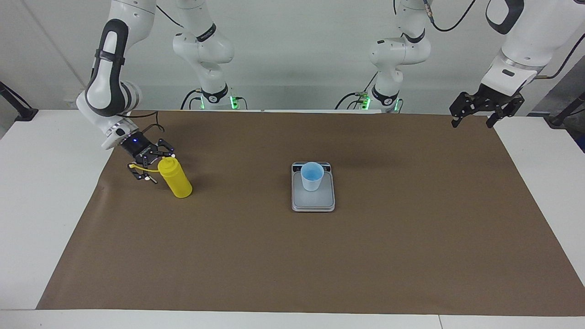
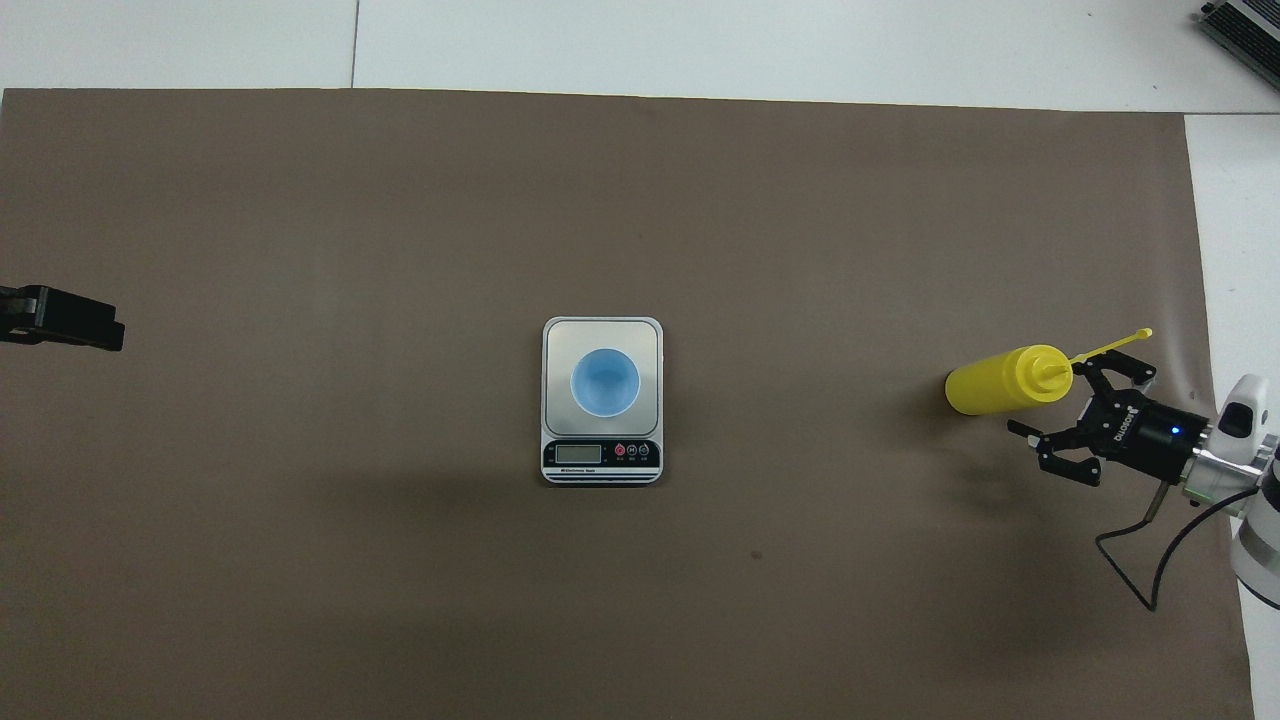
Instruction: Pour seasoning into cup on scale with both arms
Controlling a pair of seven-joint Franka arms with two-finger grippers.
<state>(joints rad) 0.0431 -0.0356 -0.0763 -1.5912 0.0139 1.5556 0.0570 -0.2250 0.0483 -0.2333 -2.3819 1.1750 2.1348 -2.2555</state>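
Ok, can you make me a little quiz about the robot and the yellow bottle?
1. True or false: the right hand is gripping the yellow bottle.
2. The blue cup stands on: A the scale, B the bottle, C the left hand.
3. Fill in: the left hand waits, open and holding nothing, in the air over the ___ arm's end of the table.

Key: 1 false, it is open, beside the upright bottle. 2 A. 3 left.
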